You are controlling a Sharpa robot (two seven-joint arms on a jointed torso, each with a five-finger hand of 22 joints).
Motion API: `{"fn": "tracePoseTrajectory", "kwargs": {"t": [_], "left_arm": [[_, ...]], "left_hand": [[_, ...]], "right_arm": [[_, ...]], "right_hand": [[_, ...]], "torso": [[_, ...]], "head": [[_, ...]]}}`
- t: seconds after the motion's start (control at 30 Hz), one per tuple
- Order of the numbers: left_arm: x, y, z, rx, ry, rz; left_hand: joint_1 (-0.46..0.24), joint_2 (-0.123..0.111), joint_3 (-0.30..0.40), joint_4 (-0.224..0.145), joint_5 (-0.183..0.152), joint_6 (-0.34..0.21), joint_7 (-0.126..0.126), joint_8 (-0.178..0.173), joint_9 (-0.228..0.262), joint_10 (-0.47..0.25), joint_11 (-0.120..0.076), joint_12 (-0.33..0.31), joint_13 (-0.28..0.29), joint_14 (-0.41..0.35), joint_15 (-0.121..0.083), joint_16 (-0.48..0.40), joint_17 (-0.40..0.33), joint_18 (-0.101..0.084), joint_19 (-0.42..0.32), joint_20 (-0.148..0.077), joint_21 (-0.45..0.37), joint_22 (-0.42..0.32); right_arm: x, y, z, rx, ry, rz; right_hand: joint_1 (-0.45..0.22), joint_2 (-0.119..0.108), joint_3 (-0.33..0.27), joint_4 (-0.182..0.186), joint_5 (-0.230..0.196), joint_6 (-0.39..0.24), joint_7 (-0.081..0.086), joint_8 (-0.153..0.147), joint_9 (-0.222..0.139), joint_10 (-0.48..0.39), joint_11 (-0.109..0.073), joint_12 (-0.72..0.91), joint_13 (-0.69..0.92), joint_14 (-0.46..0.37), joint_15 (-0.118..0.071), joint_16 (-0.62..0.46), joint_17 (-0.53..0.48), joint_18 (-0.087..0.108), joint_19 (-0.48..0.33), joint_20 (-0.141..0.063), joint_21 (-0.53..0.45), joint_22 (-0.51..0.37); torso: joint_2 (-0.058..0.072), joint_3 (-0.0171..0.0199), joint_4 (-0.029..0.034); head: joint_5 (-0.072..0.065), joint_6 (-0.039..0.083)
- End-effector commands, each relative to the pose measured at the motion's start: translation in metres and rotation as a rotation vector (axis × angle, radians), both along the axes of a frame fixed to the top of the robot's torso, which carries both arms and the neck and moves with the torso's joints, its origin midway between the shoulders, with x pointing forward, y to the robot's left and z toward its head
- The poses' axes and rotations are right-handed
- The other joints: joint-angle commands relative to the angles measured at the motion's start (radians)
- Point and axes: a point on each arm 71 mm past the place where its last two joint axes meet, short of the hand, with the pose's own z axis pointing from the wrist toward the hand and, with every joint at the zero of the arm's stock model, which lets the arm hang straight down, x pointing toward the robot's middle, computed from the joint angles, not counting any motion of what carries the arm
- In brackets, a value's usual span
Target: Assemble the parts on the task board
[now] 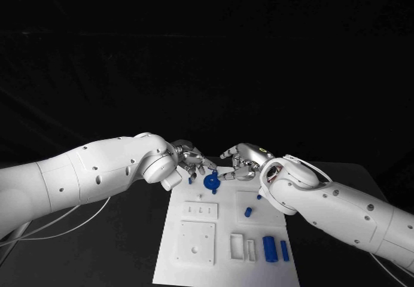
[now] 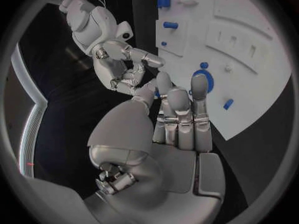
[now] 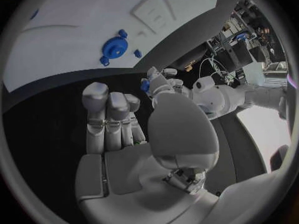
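The white task board (image 1: 226, 263) lies in the middle of the table. A round blue gear (image 1: 211, 182) stands near its far edge, with small blue pieces (image 1: 191, 179) close around it. My left hand (image 1: 188, 159) hovers just left of the gear (image 2: 204, 79) and pinches a small blue part (image 2: 157, 91) between thumb and finger; that part (image 3: 144, 86) also shows in the right wrist view. My right hand (image 1: 245, 161) hangs over the board's far right corner, close to the left hand, fingers loosely bent, holding nothing. The gear (image 3: 115, 47) lies beyond its fingertips (image 3: 96, 92).
Two long blue parts (image 1: 274, 249) lie at the board's near right. A short blue peg (image 1: 248, 211) and another small one (image 1: 259, 196) sit mid-right. White raised blocks (image 1: 197, 242) with slots cover the board's left half. Black table surrounds the board.
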Motion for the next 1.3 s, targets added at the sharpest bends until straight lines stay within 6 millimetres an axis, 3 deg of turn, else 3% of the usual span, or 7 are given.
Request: {"fn": "tracePoseTrajectory", "kwargs": {"t": [0.03,0.3,0.43,0.6,0.83,1.0,1.3], "left_arm": [[0.001,0.005,-0.001,0.011,-0.010,0.036],[-0.001,0.023,-0.009,0.068,-0.009,0.102],[-0.005,0.028,-0.014,0.089,-0.004,0.123],[-0.013,0.032,-0.024,0.110,-0.007,0.146],[-0.028,0.034,-0.039,0.142,-0.038,0.170],[-0.039,0.031,-0.054,0.164,-0.083,0.194],[-0.057,0.024,-0.078,0.164,-0.112,0.225]], "left_hand": [[-0.011,0.000,0.006,0.001,0.005,0.080,-0.074,0.001,0.778,0.045,-0.006,0.003,-0.002,0.002,-0.008,0.004,0.001,-0.006,0.008,0.001,-0.004,0.002],[-0.033,-0.002,0.021,-0.017,0.025,0.089,-0.077,0.001,0.783,0.045,-0.010,0.031,-0.005,0.007,-0.012,0.020,0.011,-0.009,0.021,-0.003,-0.026,0.048],[-0.039,0.000,0.019,-0.017,0.024,0.096,-0.080,0.001,0.785,0.046,-0.011,0.039,-0.003,0.009,-0.013,0.025,0.014,-0.009,0.025,-0.004,-0.030,0.059],[-0.041,-0.001,0.017,-0.017,0.023,0.101,-0.081,0.001,0.784,0.046,-0.012,0.048,-0.003,0.012,-0.014,0.028,0.018,-0.009,0.031,-0.004,-0.036,0.072],[-0.041,-0.003,0.008,-0.010,0.022,0.117,-0.085,0.001,0.780,0.047,-0.015,0.073,-0.003,0.022,-0.016,0.036,0.027,-0.009,0.045,-0.006,-0.050,0.099],[-0.039,-0.006,0.005,-0.005,0.025,0.125,-0.088,0.001,0.784,0.047,-0.017,0.094,-0.002,0.022,-0.016,0.050,0.042,-0.006,0.055,-0.005,-0.059,0.123],[-0.034,-0.010,0.005,-0.007,0.027,0.131,-0.089,0.000,0.775,0.047,-0.020,0.132,0.009,0.026,-0.015,0.097,0.093,-0.001,0.067,-0.003,-0.069,0.172]], "right_arm": [[-0.005,-0.008,0.000,0.022,-0.025,0.002],[-0.011,-0.058,-0.001,0.037,-0.026,-0.072],[-0.005,-0.081,0.003,0.089,-0.010,-0.130],[0.002,-0.105,0.006,0.148,0.011,-0.195],[0.007,-0.115,0.009,0.178,0.017,-0.221],[0.008,-0.115,0.010,0.187,0.020,-0.224],[0.014,-0.118,0.009,0.190,0.021,-0.239]], "right_hand": [[0.014,-0.009,-0.005,0.013,0.004,-0.006,0.000,-0.004,-0.002,-0.010,0.001,-0.002,-0.006,-0.003,0.007,-0.007,-0.004,0.007,0.056,0.006,-0.007,0.044],[0.021,-0.001,0.012,-0.012,0.049,0.024,-0.003,-0.003,-0.001,-0.012,-0.002,-0.006,-0.020,-0.004,0.005,-0.020,-0.012,0.007,0.055,0.004,-0.022,0.036],[0.011,0.007,0.021,-0.027,0.074,0.034,-0.004,-0.002,0.000,-0.011,-0.003,-0.004,-0.023,-0.003,0.004,-0.021,-0.012,0.006,0.055,0.003,-0.022,0.034],[0.004,0.017,0.022,-0.044,0.103,0.036,-0.004,-0.002,0.000,-0.012,-0.004,-0.004,-0.026,-0.004,0.003,-0.024,-0.014,0.006,0.055,0.002,-0.023,0.031],[-0.004,0.022,0.025,-0.049,0.112,0.039,-0.005,-0.002,0.000,-0.015,-0.004,-0.009,-0.033,-0.004,0.003,-0.030,-0.019,0.007,0.054,0.002,-0.031,0.027],[-0.007,0.023,0.025,-0.048,0.115,0.038,-0.005,-0.002,0.000,-0.017,-0.004,-0.012,-0.036,-0.005,0.003,-0.034,-0.021,0.007,0.054,0.002,-0.035,0.025],[-0.012,0.026,0.026,-0.049,0.121,0.044,-0.005,-0.002,0.000,-0.014,-0.005,-0.009,-0.036,-0.004,0.003,-0.035,-0.022,0.007,0.054,0.002,-0.036,0.022]], "torso": [[0.000,0.0006,-0.0002],[-0.002,0.0035,-0.0046],[-0.007,0.0084,-0.0082],[-0.015,0.0150,-0.0079],[-0.024,0.0239,0.0007],[-0.034,0.0272,0.0085],[-0.047,0.0310,0.0116]], "head": [[0.003,-0.002],[0.013,-0.009],[0.018,-0.017],[0.024,-0.035],[0.023,-0.057],[0.021,-0.077],[0.014,-0.101]]}}
